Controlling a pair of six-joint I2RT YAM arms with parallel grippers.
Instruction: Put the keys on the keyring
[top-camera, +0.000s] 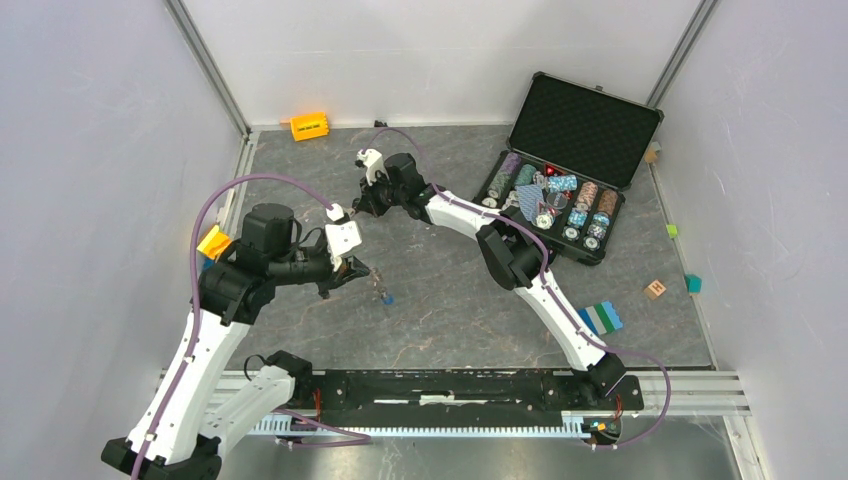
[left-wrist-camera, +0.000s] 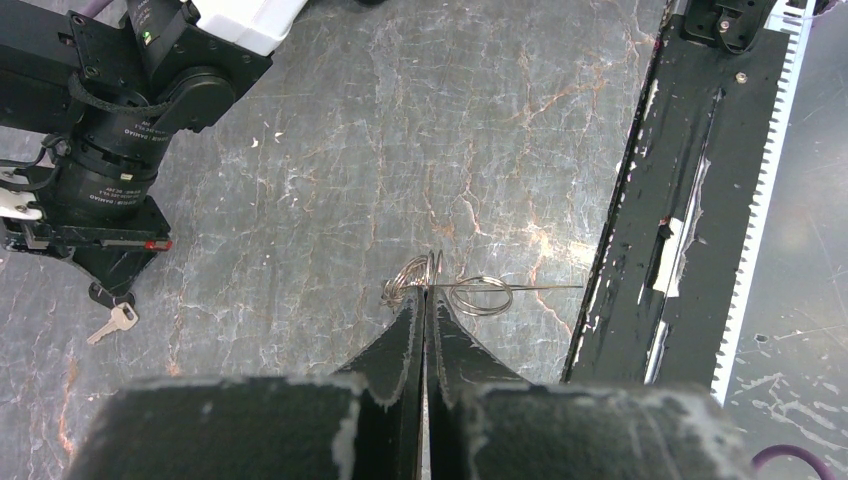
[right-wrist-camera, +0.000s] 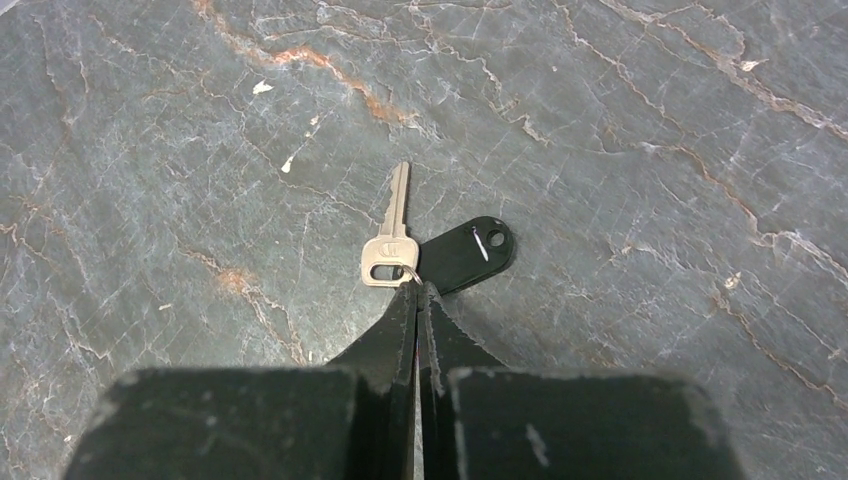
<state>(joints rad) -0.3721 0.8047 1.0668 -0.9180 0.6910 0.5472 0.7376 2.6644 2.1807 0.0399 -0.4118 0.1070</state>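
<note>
The left tool (left-wrist-camera: 425, 298) has its two dark fingers pressed flat together, and their tips pinch a thin silver wire keyring (left-wrist-camera: 482, 296). The wire loops fan out on both sides of the tips, a small coil to the left and a wider one to the right. A straight length of wire runs on further right over the grey marbled counter (left-wrist-camera: 330, 150). In the overhead view a small bright blue piece (top-camera: 387, 298) hangs from the keyring at this tool's tips. It is too small there to make out its shape.

The right tool (right-wrist-camera: 418, 290) is closed as well, its fingers meeting with no gap. Its tips sit right at the head of a pale metal key (right-wrist-camera: 388, 240), which lies flat on the counter with its blade pointing straight away from the tool. A black oval plastic tag (right-wrist-camera: 470, 255) lies just right of the key's head, angled away to the right, and its near end meets the head at the fingertips. Whether the tips actually grip the key, the tag or a link between them cannot be told. In the left wrist view the same key shows under the right tool, well off to the left of the left tool's tips.
</note>
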